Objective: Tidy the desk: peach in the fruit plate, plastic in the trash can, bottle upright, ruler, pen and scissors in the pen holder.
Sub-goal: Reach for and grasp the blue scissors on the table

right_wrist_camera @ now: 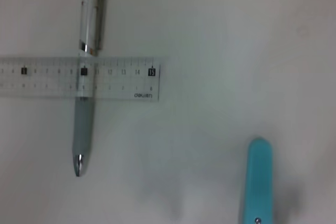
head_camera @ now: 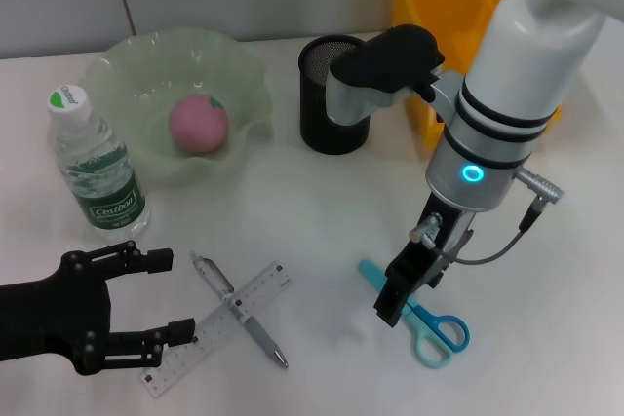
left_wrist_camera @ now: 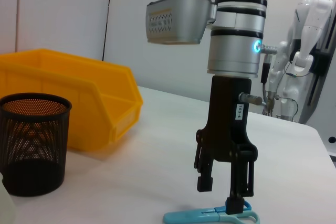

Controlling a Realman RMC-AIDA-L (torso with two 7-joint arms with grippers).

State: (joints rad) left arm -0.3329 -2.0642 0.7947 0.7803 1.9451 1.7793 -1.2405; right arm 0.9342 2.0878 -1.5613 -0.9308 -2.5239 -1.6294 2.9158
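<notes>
A pink peach (head_camera: pixel 199 124) lies in the green fruit plate (head_camera: pixel 127 65). The bottle (head_camera: pixel 97 168) stands upright to the plate's left. A pen (head_camera: pixel 239 309) lies across a clear ruler (head_camera: pixel 224 323) near the front; the right wrist view shows the pen (right_wrist_camera: pixel 86 93) and the ruler (right_wrist_camera: pixel 115 80) too. Light blue scissors (head_camera: pixel 429 323) lie flat under my right gripper (head_camera: pixel 400 294). That right gripper (left_wrist_camera: pixel 221 195) is open, one fingertip down at the scissors (left_wrist_camera: pixel 210 216). My left gripper (head_camera: pixel 161 299) is open at the ruler's near end. Plastic is in view.
The black mesh pen holder (head_camera: pixel 331 94) stands behind the middle of the desk, beside the yellow bin (head_camera: pixel 439 7). The left wrist view shows the pen holder (left_wrist_camera: pixel 34 140) and the bin (left_wrist_camera: pixel 79 93) side by side. A white robot (left_wrist_camera: pixel 310 51) stands beyond the desk.
</notes>
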